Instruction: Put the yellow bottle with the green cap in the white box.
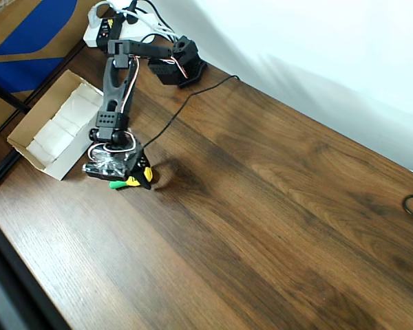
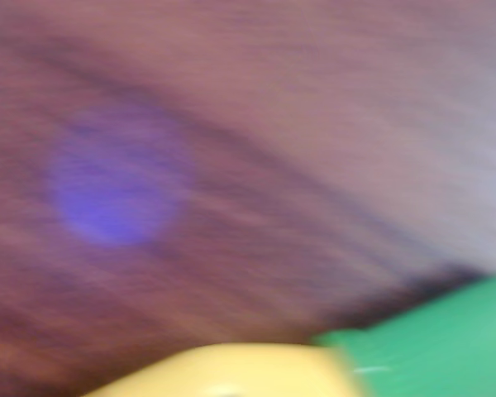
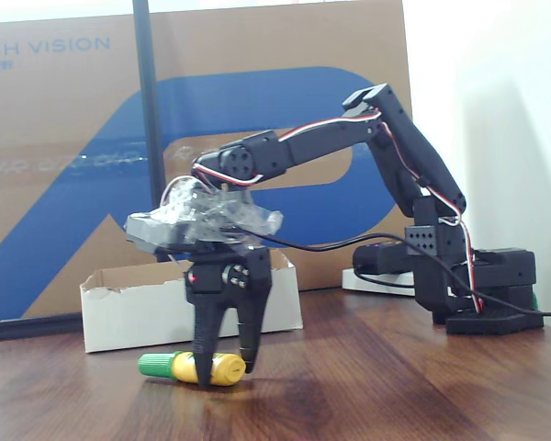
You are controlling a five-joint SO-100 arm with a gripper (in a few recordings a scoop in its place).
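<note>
Though lying flat, bottle (image 3: 195, 367) between claw (image 3: 226, 372) fingers.

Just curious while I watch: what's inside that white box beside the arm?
The white box holds white paper lining, seen from overhead. The arm covers its near corner, so that part stays hidden.

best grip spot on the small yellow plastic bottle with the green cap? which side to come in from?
Grip the small yellow plastic bottle with the green cap across its rounded yellow body, coming from above. It lies on its side on the brown wooden table, cap pointing left in the fixed view; the tapered cap would likely slip. The black gripper already straddles the body.
</note>
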